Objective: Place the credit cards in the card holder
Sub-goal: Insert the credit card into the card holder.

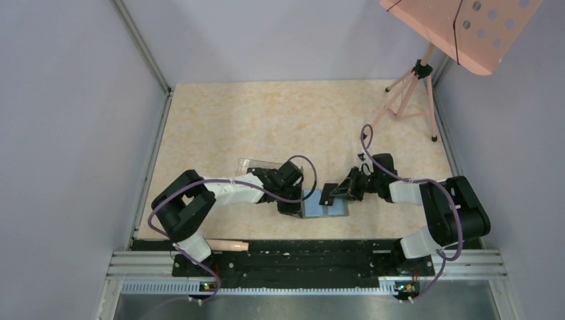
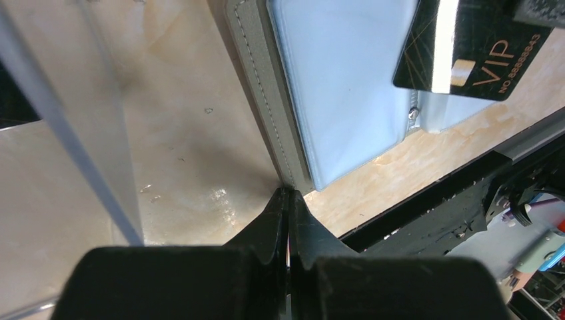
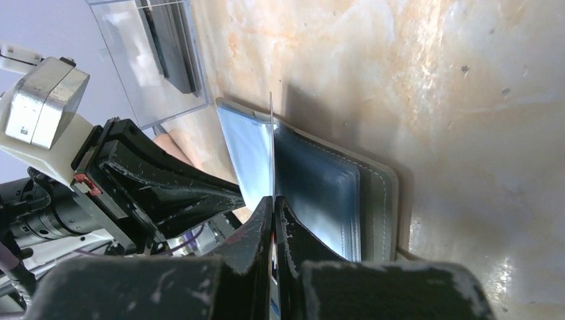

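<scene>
Two tools in view, both closed.

Right tool [image 3: 273, 200]: fingers pressed tight on one credit card [image 3: 272, 147], gripped by its near end. From the right wrist view the card is edge-on, a thin line running straight out from the fingertips. From the left wrist view its black face shows gold "VIP" lettering and a chip.

Card holder [image 3: 320, 187]: lies open and flat on the counter [image 2: 193, 133], directly under the right tool's tips and the card. The blue-gray inside faces up and the gray stitched cover shows around it. The card's far end hangs over the lighter blue panel. Cannot tell whether it touches that panel or enters a slot.

Left tool [image 2: 289, 193]: fingers shut flat against each other, with nothing seen between them. The tips sit at the near corner of the holder's gray cover, touching or just short of it; cannot tell which.

Clear box [image 3: 153, 60]: on the counter just beyond the left tool, away from the holder. Dark flat pieces [image 3: 170, 47] stand inside, too blurred to name.
</scene>
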Robot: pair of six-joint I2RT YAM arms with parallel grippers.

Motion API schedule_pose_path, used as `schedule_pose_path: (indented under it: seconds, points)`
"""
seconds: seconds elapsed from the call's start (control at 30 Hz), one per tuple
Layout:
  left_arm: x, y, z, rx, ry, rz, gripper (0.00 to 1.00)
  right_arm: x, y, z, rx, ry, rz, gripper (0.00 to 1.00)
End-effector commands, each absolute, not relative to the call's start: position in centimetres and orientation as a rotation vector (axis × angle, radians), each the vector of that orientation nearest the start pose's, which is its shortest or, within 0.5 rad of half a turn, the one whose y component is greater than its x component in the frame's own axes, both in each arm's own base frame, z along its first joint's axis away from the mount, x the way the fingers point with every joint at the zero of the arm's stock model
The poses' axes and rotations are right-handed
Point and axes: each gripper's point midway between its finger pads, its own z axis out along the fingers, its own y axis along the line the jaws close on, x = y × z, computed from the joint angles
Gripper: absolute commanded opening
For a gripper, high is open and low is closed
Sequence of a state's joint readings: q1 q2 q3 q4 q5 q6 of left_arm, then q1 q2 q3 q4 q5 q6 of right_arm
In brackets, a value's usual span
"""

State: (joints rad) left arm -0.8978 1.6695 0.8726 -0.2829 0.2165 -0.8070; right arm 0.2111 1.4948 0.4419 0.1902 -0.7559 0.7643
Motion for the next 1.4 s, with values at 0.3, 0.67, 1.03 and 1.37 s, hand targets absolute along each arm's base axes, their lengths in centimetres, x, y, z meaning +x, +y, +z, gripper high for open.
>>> schedule_pose_path:
  seconds: [0.3,0.67,1.03,1.37]
  points:
    - [16.1,-30.3,-0.2,0.236,2.925,-0.632,0.0,20.2,19.9,3.4,0.245,2.576,1.478,0.0]
    - [15.9,-30.4,-0.3,0.255,2.93,-0.611,0.0,22.6,19.4,4.2,0.172,2.56,1.344,0.0]
    - [15.8,-30.4,-0.4,0.275,2.931,-0.582,0.0,24.0,18.7,2.5,0.213,2.58,1.231,0.0]
    - [15.7,-30.4,-0.5,0.288,2.935,-0.564,0.0,25.1,17.0,3.3,0.227,2.556,1.05,0.0]
